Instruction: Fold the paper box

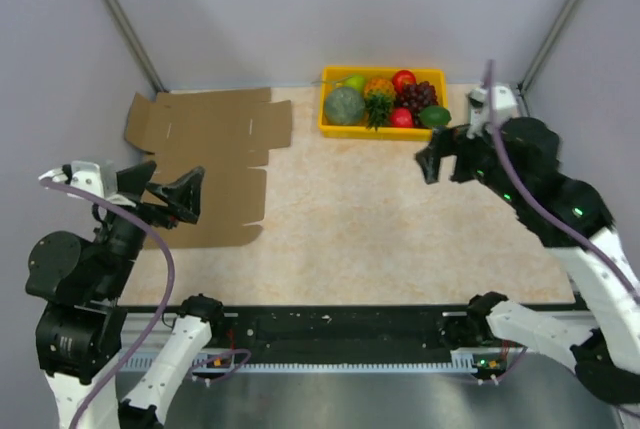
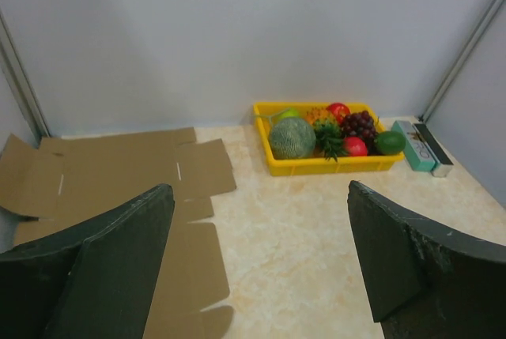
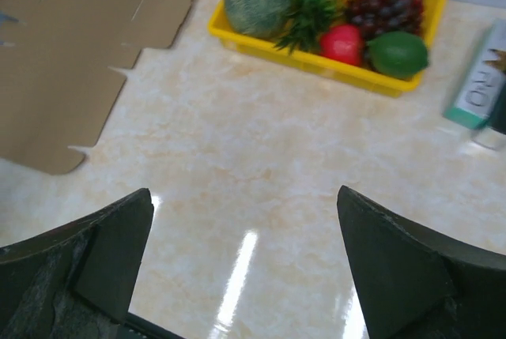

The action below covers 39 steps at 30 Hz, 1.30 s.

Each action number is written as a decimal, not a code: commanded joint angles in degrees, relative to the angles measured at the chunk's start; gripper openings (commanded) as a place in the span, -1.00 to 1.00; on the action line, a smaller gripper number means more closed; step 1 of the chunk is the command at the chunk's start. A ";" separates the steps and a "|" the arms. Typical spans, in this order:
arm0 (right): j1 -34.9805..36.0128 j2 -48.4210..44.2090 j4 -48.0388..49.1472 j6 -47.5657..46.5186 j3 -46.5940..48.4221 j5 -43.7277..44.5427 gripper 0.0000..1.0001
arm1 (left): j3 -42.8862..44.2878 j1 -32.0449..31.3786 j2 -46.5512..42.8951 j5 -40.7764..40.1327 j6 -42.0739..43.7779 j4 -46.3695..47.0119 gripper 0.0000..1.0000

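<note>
Currently both hands are empty and spread wide. The left hand (image 1: 165, 189) hangs over the near-left part of the worktop (image 1: 360, 219), jaws fully apart with nothing between them. The right hand (image 1: 447, 161) sits farther back on the right, jaws likewise wide apart and holding nothing.

The paper box (image 1: 210, 139) lies flat and unfolded at the far left of the worktop. It is directly ahead of the left hand and partly under it in the top view. It is well apart from the right hand, across the bare middle. Judgement: the left arm is the nearer one for a first flap.

The sheet's broad row of panels runs left to right along the back wall, and a narrower part reaches toward the near edge. Its near-left corner is hidden by the left hand and arm, and the creases barely show.

Beyond, the yellow tray (image 1: 330, 130) of fruit stands just right of the sheet, not touching it. A small printed carton (image 2: 415, 145) lies past the tray's right end, and the right arm hides it in the top view.
</note>
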 commanded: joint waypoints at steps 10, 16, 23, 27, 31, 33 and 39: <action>12.26 42.07 49.25 24.94 -3.78 -25.52 0.98 | -18.07 -0.03 -3.54 -4.15 -17.73 -5.34 0.80; 12.44 59.66 62.44 34.64 1.85 -27.83 0.93 | -24.50 0.59 10.85 -8.12 -26.55 -2.37 0.90; 12.17 74.07 59.21 42.99 14.40 -20.09 0.70 | -26.77 10.68 34.06 3.88 -32.45 17.83 0.48; 11.04 80.40 54.90 46.60 20.22 -17.02 0.53 | -27.40 19.20 44.43 14.09 -33.24 25.93 0.31; 9.89 84.71 54.11 47.13 23.46 -14.64 0.53 | -24.77 22.12 55.58 13.94 -30.43 27.26 0.16; 9.63 88.75 51.83 46.96 27.76 -13.59 0.52 | -23.27 22.91 58.85 16.91 -30.16 27.69 0.05; 8.40 96.39 47.69 48.88 36.83 -10.24 0.47 | -24.23 23.26 62.65 16.68 -29.64 24.55 -0.17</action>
